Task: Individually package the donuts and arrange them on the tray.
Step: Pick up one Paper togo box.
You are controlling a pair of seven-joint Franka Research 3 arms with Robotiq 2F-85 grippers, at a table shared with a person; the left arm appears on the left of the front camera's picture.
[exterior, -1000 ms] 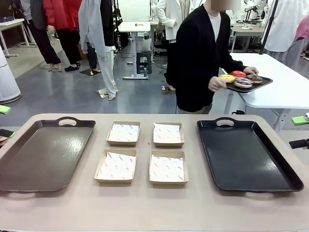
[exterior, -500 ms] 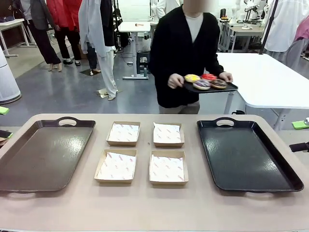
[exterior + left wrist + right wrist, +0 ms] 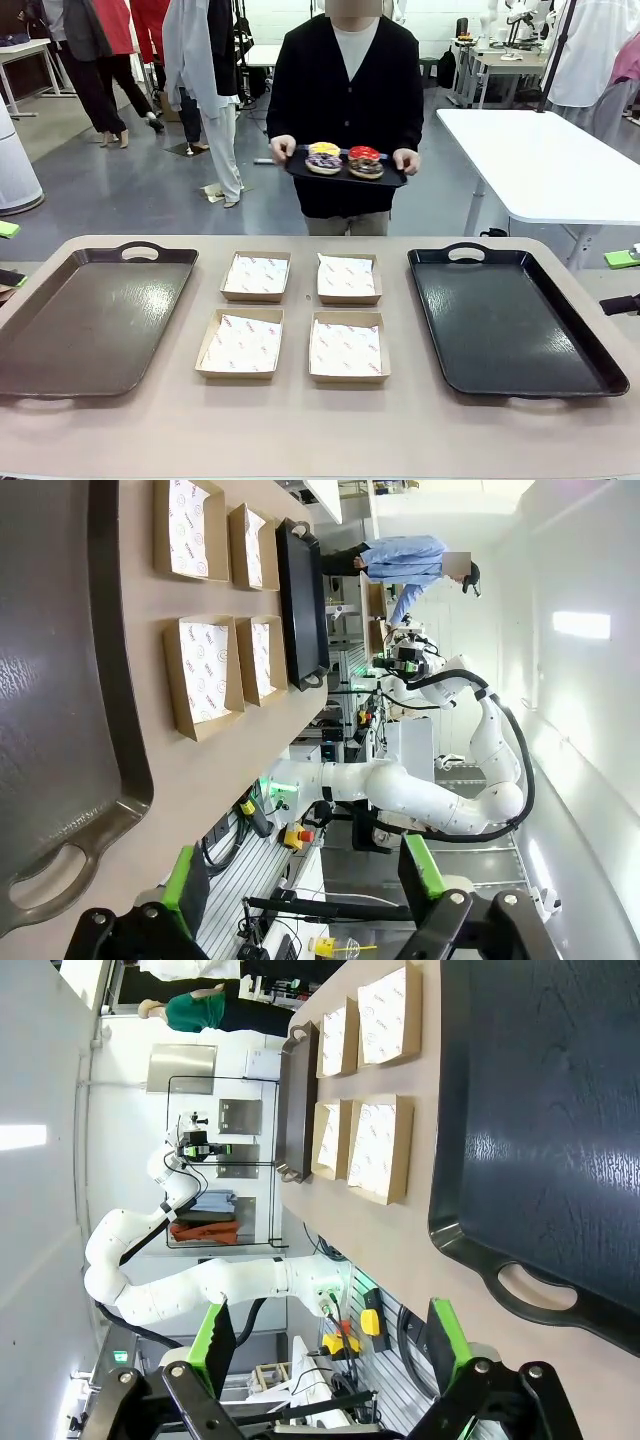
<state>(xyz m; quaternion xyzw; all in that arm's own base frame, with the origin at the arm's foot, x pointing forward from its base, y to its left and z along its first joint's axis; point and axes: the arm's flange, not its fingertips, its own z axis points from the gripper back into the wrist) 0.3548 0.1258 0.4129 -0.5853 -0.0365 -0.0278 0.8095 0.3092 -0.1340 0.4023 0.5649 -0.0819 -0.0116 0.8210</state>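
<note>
Grippers hang near: left gripper [image 3: 303, 875] and right gripper [image 3: 330, 1340], each with jaws wide apart, holding nothing; four paper-lined boxes [image 3: 240, 343] sit mid-tabletop between brown tray [image 3: 90, 320] at the left edge and black tray [image 3: 510, 320] at the right; beyond the far edge a person [image 3: 310, 90] holds a small tray [image 3: 298, 170] bearing four donuts [image 3: 323, 163], the rear two partly hidden.

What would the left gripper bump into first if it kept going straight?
Probably the right arm, far off. The open left gripper points along the table's near edge; nothing nearer seems in line, though depth is unclear.
</note>
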